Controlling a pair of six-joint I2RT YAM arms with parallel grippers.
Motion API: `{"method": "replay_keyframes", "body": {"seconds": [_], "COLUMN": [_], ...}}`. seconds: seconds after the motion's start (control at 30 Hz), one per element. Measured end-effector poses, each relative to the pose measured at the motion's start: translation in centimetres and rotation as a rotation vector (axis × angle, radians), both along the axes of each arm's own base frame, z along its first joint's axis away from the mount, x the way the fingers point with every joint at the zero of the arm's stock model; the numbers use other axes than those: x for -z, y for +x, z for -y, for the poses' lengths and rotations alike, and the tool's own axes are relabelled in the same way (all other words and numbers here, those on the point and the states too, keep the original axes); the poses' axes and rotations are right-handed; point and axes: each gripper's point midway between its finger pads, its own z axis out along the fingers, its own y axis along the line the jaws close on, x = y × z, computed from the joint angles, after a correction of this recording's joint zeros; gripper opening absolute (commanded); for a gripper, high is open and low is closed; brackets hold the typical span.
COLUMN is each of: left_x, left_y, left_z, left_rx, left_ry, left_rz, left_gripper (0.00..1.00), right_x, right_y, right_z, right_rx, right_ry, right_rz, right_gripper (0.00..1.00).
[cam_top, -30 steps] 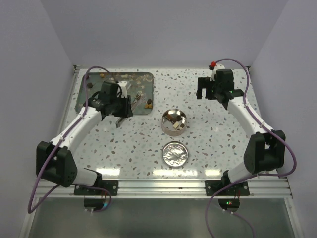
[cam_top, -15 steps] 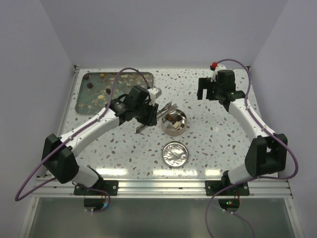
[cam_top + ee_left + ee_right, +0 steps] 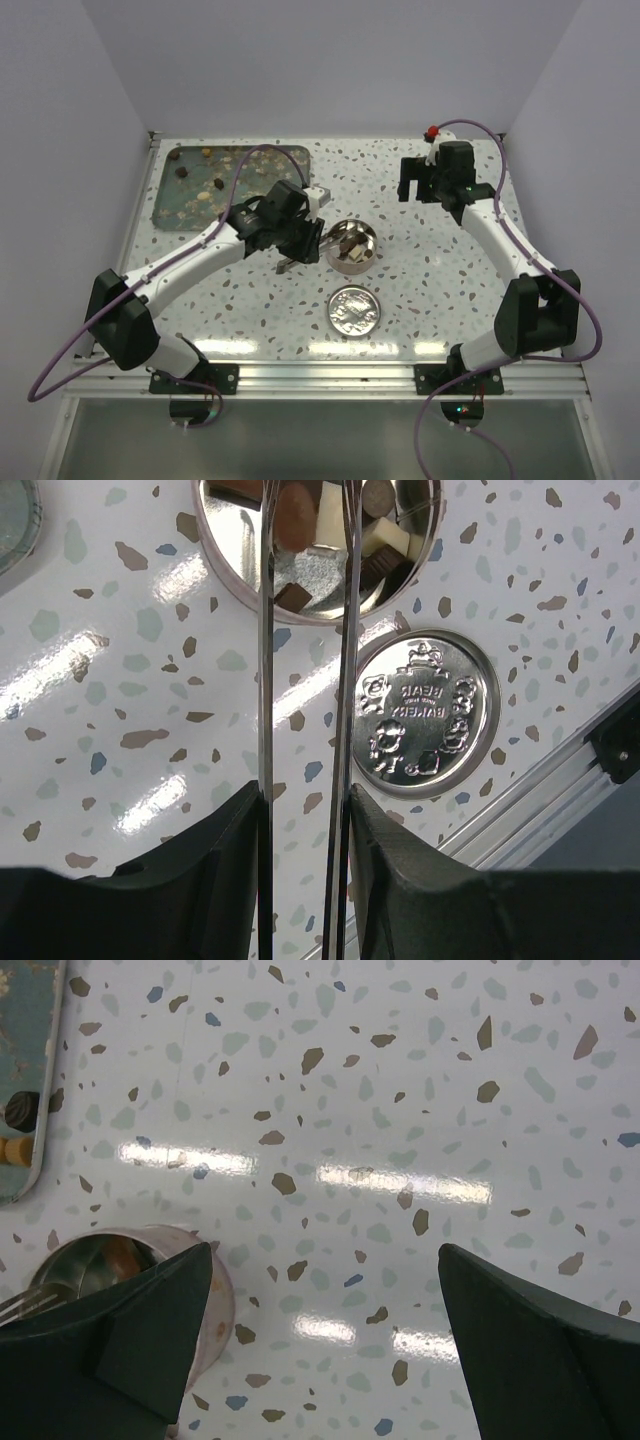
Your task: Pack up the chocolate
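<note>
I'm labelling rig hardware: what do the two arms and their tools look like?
The left arm and right arm have white links with black joints and bases; a purple cable loops along each. The left tool and right tool have black fingers.

White terrazzo tabletop point(image 3: 430, 290) flecked brown and grey, enclosed by pale lilac walls point(image 3: 330, 60), with an aluminium rail point(image 3: 320, 375) along its near edge. A dark rectangular tray point(image 3: 185, 200) with rounded corners lies at the far left. A round open metal tin point(image 3: 350, 266) stands at centre. A round embossed metal lid point(image 3: 354, 309) lies flat just nearer, apart from the tin. Thin metal tongs point(image 3: 264, 680) reach over the tin's rim. A small red object point(image 3: 431, 131), not identifiable, sits on top of the right tool.
</note>
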Motion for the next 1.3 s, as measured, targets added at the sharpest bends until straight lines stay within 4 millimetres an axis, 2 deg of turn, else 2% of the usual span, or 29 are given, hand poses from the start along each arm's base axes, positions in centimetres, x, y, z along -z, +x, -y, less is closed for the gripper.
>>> {"method": "replay_keyframes", "body": {"seconds": [0.4, 0.53, 0.63, 0.73, 0.8, 0.9, 1.03, 1.2, 1.3], "left_x": [0.0, -1.6, -3.1, -4.0, -4.1, -4.0, -3.8, -1.8, -1.0], "left_y": [0.2, 1.5, 3.5, 6.2, 8.0, 9.5, 10.7, 10.9, 11.2], "left_z": [-0.1, -0.4, -1.5, -4.3, -7.5, -11.4, -15.9, -21.5, -22.8], "left_rx": [-0.007, -0.037, -0.080, -0.170, -0.254, -0.358, -0.481, -0.623, -0.660], "left_ry": [0.017, 0.033, 0.022, 0.022, 0.044, 0.077, 0.095, 0.126, 0.139], "left_rz": [0.008, 0.051, 0.087, 0.112, 0.118, 0.113, 0.105, 0.054, 0.038], "left_gripper": [0.41, 0.41, 0.41, 0.41, 0.41, 0.41, 0.41, 0.41, 0.41], "right_x": [0.0, 0.0, -0.1, -0.3, -0.4, -0.5, -0.4, -0.4, -0.4], "right_y": [0.0, 0.0, 0.0, -0.1, -0.2, -0.3, -0.4, -0.4, -0.4], "right_z": [0.0, 0.0, 0.0, 0.0, 0.0, 0.1, 0.1, 0.1, 0.1], "right_rx": [0.000, 0.000, 0.000, 0.000, 0.000, 0.000, 0.000, 0.001, 0.001], "right_ry": [-0.001, 0.000, 0.000, 0.000, 0.001, 0.001, 0.000, 0.000, -0.001], "right_rz": [0.000, 0.001, 0.002, 0.007, 0.010, 0.013, 0.009, 0.009, 0.009], "right_gripper": [0.98, 0.98, 0.99, 0.99, 0.98, 0.99, 0.98, 0.98, 0.98]}}
